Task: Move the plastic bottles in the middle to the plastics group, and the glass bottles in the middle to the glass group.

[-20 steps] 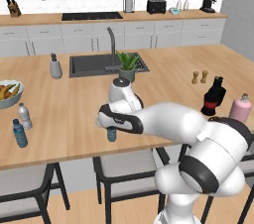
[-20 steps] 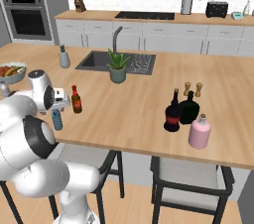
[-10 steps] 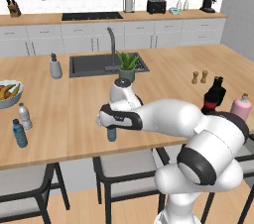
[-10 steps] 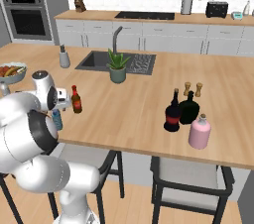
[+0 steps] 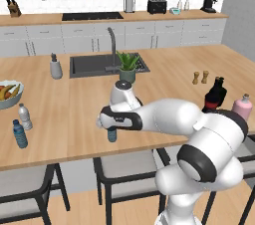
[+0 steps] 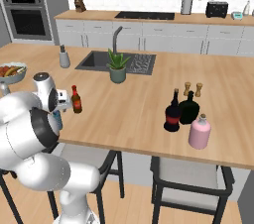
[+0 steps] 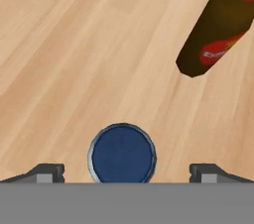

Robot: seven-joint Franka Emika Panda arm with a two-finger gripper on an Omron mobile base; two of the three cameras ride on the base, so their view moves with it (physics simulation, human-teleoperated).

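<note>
The small blue plastic bottle (image 7: 122, 152) stands upright in the middle of the island, near its front edge, and the hand view looks straight down on its blue cap. My gripper (image 7: 126, 171) hangs open directly above it, one fingertip to each side of the cap and clear of it; it is also seen from the base (image 5: 112, 125). The slim brown glass bottle (image 6: 75, 100) with a red cap stands just beyond. The tall black glass bottle (image 6: 172, 112) stands by the glass group's squat black bottle (image 6: 190, 107) and pink bottle (image 6: 200, 131). The plastics group (image 5: 21, 125) is at the far left.
A potted plant (image 5: 128, 66) and sink (image 5: 89, 64) lie behind the work spot. The fruit bowl (image 5: 7, 94) and grey soap dispenser (image 5: 56, 67) are to the left, the wooden shakers (image 5: 199, 77) to the right. Stools stand under the front edge.
The arm's elbow and shoulder have shifted a little while the hand stayed over the blue bottle. The jaws stay open.
</note>
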